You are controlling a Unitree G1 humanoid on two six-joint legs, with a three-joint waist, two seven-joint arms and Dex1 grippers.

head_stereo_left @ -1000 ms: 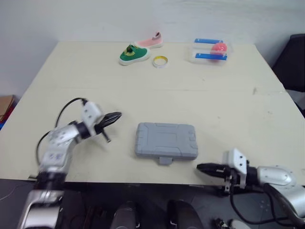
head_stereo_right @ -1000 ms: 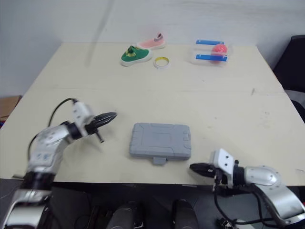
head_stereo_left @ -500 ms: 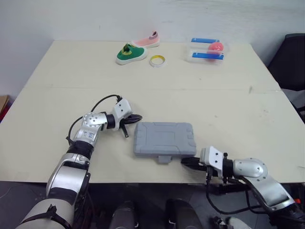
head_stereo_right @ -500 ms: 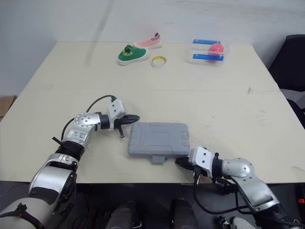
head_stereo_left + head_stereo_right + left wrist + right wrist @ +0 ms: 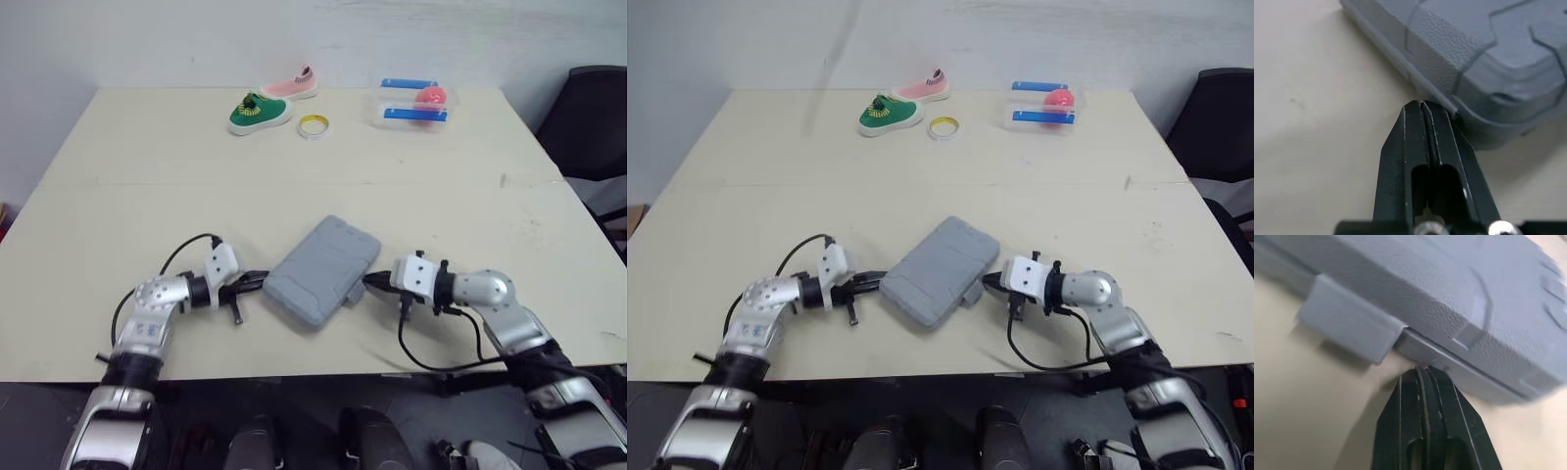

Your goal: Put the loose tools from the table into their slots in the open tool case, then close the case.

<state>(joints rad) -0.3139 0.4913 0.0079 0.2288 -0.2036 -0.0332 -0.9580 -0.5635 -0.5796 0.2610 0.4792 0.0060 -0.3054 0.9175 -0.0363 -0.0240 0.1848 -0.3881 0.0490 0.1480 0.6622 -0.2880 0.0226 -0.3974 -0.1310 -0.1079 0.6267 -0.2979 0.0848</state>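
Left eye view: left tool, black fingers together, tips touched tool case edge. Case: grey pebbled plastic, rounded rectangle, lid shut, lay skewed on smooth beige counter between tools. Right tool, fingers together, touched case edge beside latch tab.

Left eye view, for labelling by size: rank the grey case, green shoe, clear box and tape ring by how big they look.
1. grey case, clearly largest, though it also lies nearest the camera.
2. clear box, only slightly wider than the shoe.
3. green shoe, nearly alike with the box.
4. tape ring, smallest.
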